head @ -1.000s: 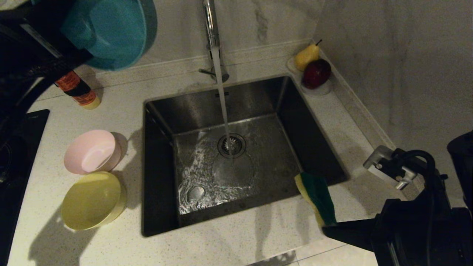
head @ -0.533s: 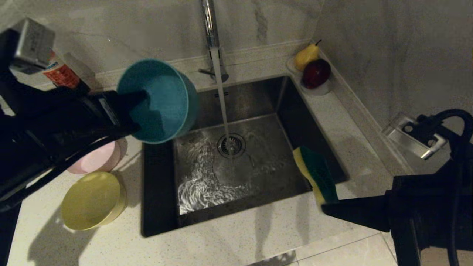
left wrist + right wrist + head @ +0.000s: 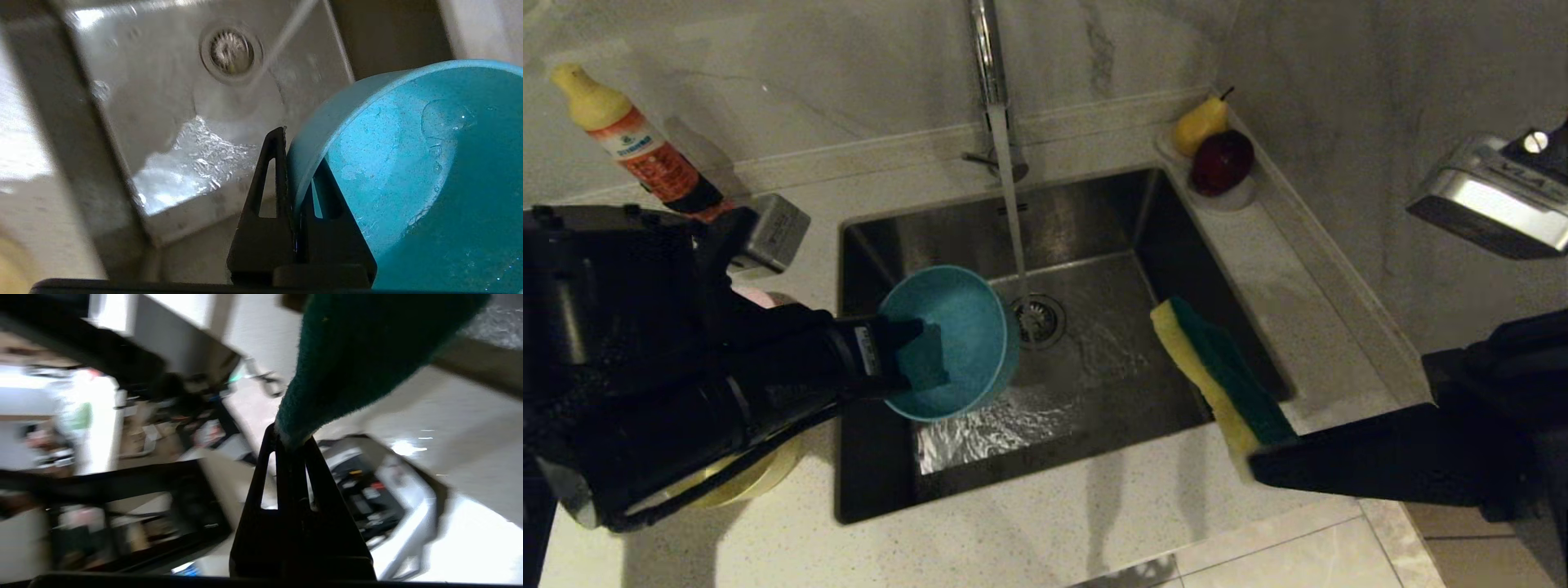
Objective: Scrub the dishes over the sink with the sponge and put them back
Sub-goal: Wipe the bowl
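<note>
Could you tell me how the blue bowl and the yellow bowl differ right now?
The blue bowl is held somewhat tilted over the sink, pinched at the rim by the left end effector; the yellow bowl rests on the counter, untouched and largely hidden behind the left arm. Both look like round plastic bowls.

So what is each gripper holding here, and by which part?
Left gripper pinches the blue bowl by its rim; right gripper clamps one end of the sponge.

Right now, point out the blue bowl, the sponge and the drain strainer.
blue bowl [image 3: 964,327]: head view, inner wall.
sponge [image 3: 1229,376]: head view, green scouring face.
drain strainer [image 3: 1039,318]: head view, its centre.
</note>
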